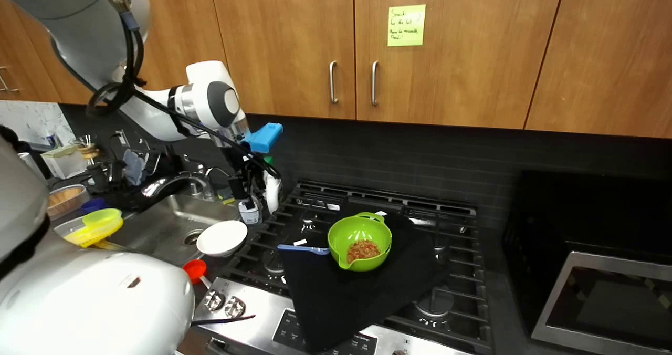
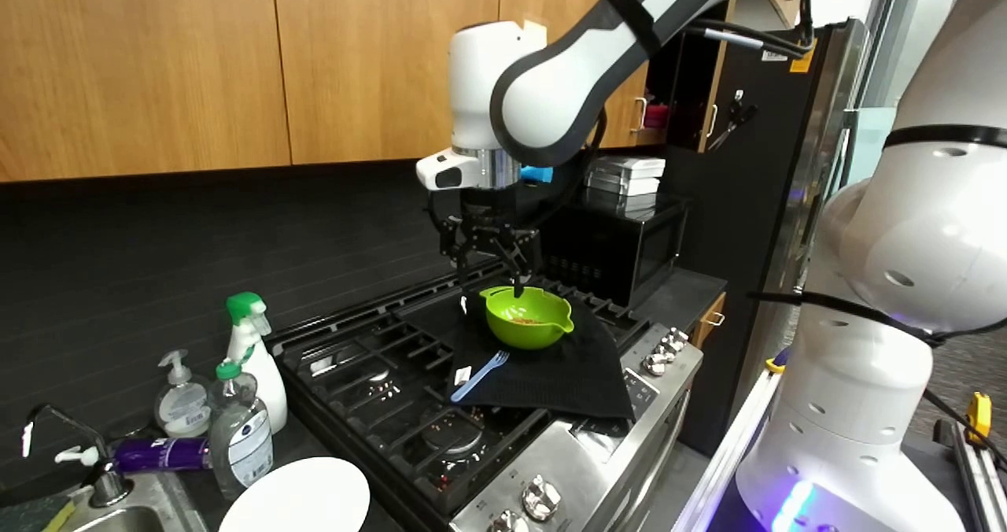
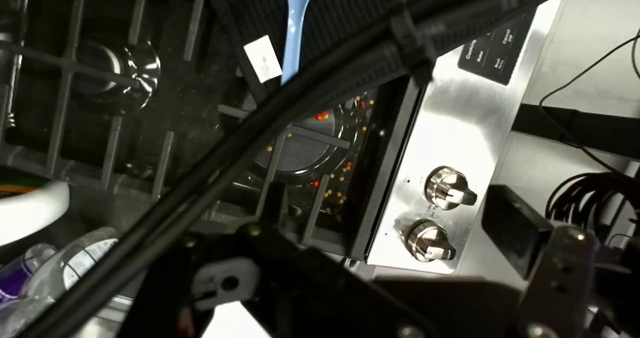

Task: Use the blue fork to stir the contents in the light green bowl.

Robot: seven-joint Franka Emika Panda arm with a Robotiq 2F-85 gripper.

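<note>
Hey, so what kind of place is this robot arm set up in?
Most likely a kitchen, though whether in a home or a workplace I can't tell. What shows it: a gas stove, a steel sink and what looks like a microwave.

Wooden cupboards [image 1: 457,66] hang above a dark tiled backsplash [image 1: 388,158] — a black fridge [image 2: 743,193] stands beyond the counter [image 2: 696,284].

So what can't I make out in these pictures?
Fork, wrist view: prong tips cut off by the top edge; handle's end behind the black cable.
Food, in an exterior view: partly hidden by the wall of the green bowl.
Yellow note, in an exterior view: most writing too small to read.
White dish, in an exterior view: cut off by the bottom edge.
</note>
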